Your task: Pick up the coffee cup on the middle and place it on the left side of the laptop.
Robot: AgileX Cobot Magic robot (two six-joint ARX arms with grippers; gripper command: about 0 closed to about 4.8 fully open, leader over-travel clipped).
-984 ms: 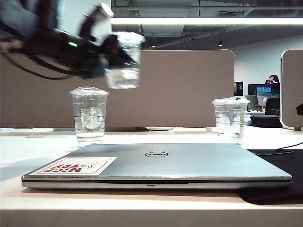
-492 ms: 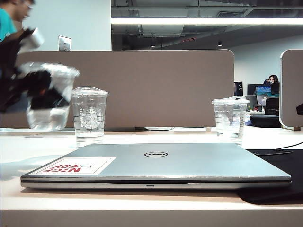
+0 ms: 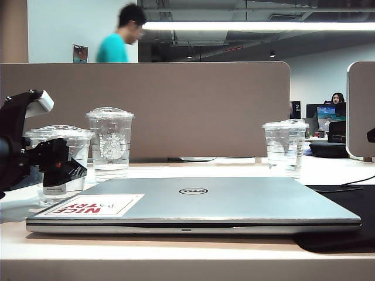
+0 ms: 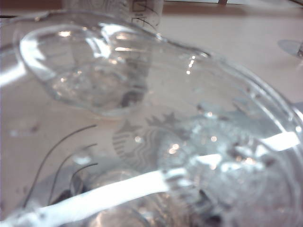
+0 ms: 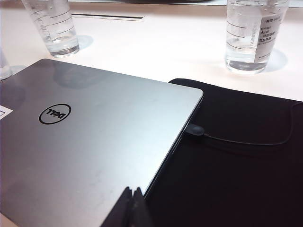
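Left of the laptop (image 3: 193, 202), the left gripper (image 3: 55, 167) holds the coffee cup (image 3: 58, 161) low over the desk (image 3: 176, 170), jaws clamped on its sides. Above the laptop's near edge, the right gripper (image 5: 132, 208) has its jaws closed together.

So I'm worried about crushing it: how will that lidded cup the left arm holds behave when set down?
The cup looks thin-walled, so probably squashy. Water inside, likely fairly heavy, not tippy. The left gripper fingers should open gently.
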